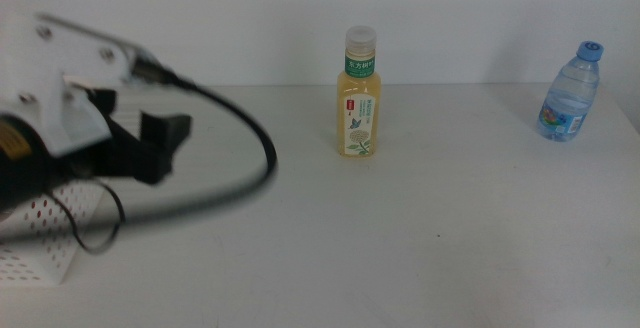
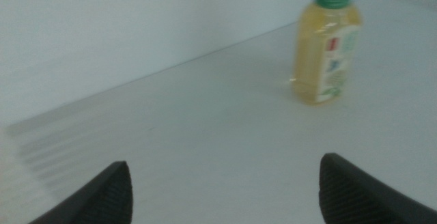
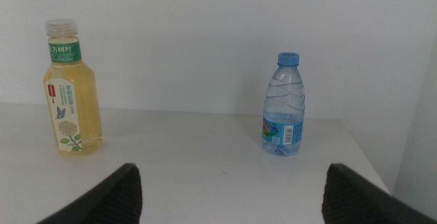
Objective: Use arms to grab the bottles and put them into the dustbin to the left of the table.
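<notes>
From the middle view I see the left gripper point(image 1: 165, 148), black on a white-housed arm with a thick black cable, poised at the left side above the white perforated plastic basket point(image 1: 40, 238); its jaws stand spread and hold nothing. The yellow tea bottle with green label and white cap point(image 1: 359, 93) stands upright mid-worktop, far back near the wall. The small clear water bottle with blue cap point(image 1: 571, 93) stands upright at the far right, well apart from it. The plain white-grey worktop point(image 1: 400, 238) carries both.

On the left wrist view my left gripper point(image 2: 225, 190) shows two dark jaws wide apart, touching nothing, with the tea bottle point(image 2: 328, 46) upright ahead.

On the right wrist view the right gripper point(image 3: 225, 197) has its jaws wide apart and empty; the tea bottle point(image 3: 69, 91) and the water bottle point(image 3: 283, 104) stand upright beyond, apart from each other.
</notes>
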Motion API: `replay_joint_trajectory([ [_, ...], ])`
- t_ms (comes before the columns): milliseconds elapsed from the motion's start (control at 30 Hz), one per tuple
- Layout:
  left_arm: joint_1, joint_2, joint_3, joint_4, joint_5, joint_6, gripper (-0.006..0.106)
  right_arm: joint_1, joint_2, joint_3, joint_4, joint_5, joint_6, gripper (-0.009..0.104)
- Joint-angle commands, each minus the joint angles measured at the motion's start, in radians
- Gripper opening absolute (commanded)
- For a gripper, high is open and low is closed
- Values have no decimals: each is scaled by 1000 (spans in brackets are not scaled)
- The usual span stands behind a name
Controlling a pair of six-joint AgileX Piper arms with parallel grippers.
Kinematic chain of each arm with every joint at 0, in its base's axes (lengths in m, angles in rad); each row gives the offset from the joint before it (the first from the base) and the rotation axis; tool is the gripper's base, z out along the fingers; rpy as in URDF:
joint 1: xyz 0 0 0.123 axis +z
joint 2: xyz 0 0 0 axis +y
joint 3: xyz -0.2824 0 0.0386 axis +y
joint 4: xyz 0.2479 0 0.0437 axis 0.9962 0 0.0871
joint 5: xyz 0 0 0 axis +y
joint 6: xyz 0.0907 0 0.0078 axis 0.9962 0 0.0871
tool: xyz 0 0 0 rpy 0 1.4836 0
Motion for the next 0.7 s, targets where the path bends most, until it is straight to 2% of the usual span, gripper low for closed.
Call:
replay_joint_trajectory([
  [0, -50, -30, 31, -23, -162, -13, 90, -3, -28, -7, -9, -77, -10, 77],
  [333, -202, -31, 258, -23, -538, -16, 90, -3, -28, -7, -9, -77, -10, 77],
  [667, -215, 77, 378, -7, -852, -122, 90, -3, -28, -7, -9, -77, -10, 77],
])
